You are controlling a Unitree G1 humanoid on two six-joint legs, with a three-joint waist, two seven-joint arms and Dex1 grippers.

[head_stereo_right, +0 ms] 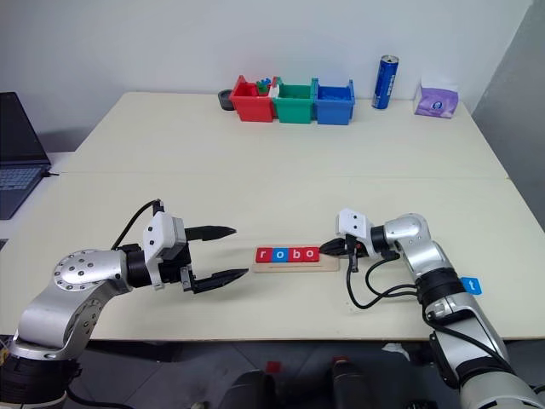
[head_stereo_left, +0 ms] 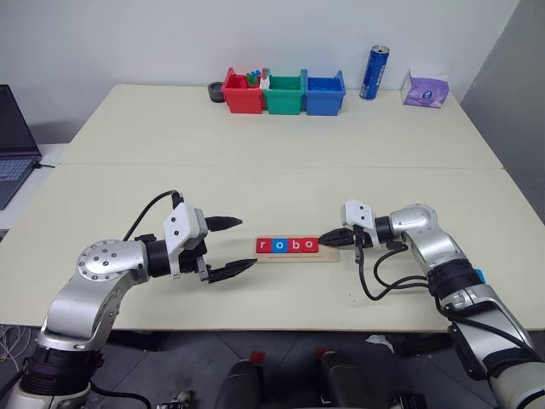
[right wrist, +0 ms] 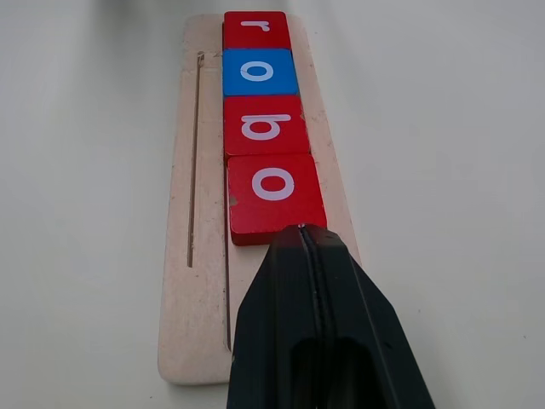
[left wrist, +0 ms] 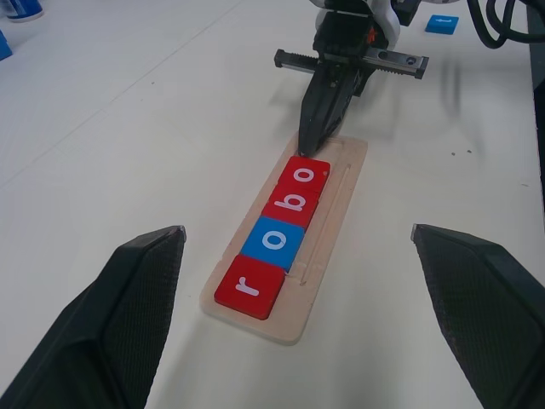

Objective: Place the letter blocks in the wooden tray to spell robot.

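Left tool (head_stereo_left: 232, 247) open | right tool (right wrist: 300, 234) closed at red o block (right wrist: 274, 189)

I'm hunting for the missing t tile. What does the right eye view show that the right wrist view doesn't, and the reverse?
Right eye view alone: a small blue square t tile on the table beside the right arm, apart from the tray, and the open left gripper. Right wrist view alone: the tray's thin groove beside the tiles. Both: the long pale wooden tray holding r, o, b, o, with the shut right gripper at the last red o tile.
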